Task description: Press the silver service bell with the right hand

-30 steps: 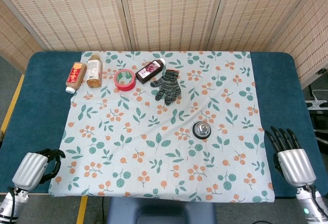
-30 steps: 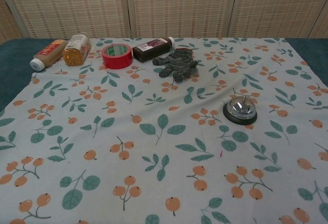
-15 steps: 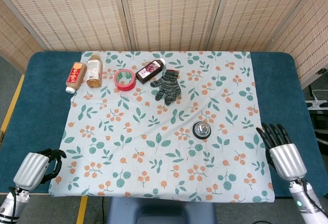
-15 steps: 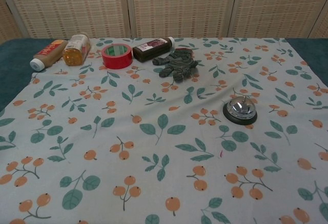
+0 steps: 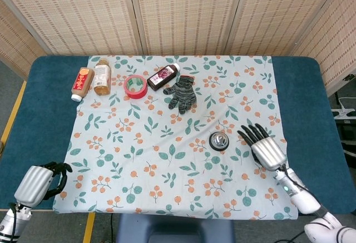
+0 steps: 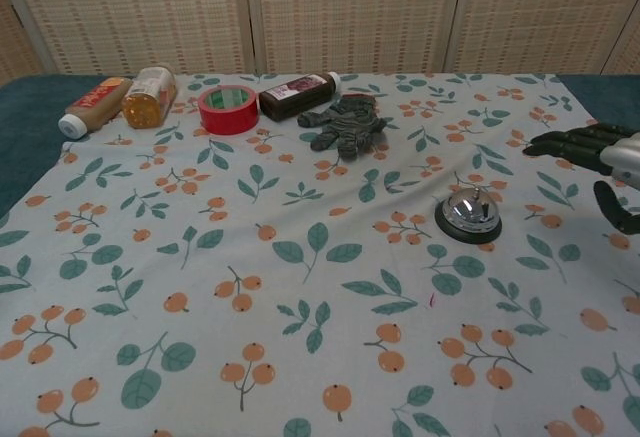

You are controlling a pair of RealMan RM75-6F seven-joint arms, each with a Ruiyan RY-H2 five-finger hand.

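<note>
The counter point(image 5: 33, 104) carries a leaf-and-berry cloth point(image 5: 167, 165). At its far edge lie an amber-filled bottle point(image 5: 102, 76), a red-labelled bottle point(image 5: 81, 83) with a white cap, and a dark bottle point(image 5: 163, 77) with a maroon label, all on their sides. A knit glove point(image 5: 182, 93) and a red tape roll point(image 5: 135, 86) lie beside them. My right hand point(image 5: 263, 145) hangs with fingers spread, holding nothing, near the silver service bell point(image 5: 219, 140), not touching. My left hand point(image 5: 41, 180) is curled in, empty.

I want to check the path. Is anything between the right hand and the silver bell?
No: only bare printed tablecloth separates the right hand from the silver bell, shown in both views.
</note>
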